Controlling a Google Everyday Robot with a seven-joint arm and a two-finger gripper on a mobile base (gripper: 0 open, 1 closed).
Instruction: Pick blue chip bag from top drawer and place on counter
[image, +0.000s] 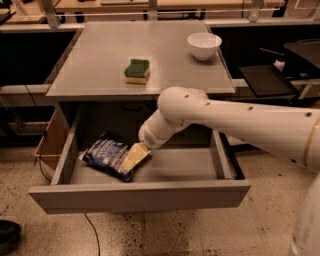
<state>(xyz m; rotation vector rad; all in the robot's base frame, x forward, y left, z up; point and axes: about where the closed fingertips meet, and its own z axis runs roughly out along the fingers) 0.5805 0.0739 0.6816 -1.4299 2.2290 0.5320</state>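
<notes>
The blue chip bag lies flat in the left part of the open top drawer, its white lettering facing up. My gripper, with pale yellowish fingers, reaches down into the drawer from the right and sits over the bag's right edge, touching or nearly touching it. My white arm crosses the drawer from the right side of the view. The counter above the drawer is a smooth grey tabletop.
A green-and-yellow sponge lies mid-counter and a white bowl stands at its back right. A black side shelf is to the right. A cardboard box sits left of the drawer. A cable runs across the speckled floor.
</notes>
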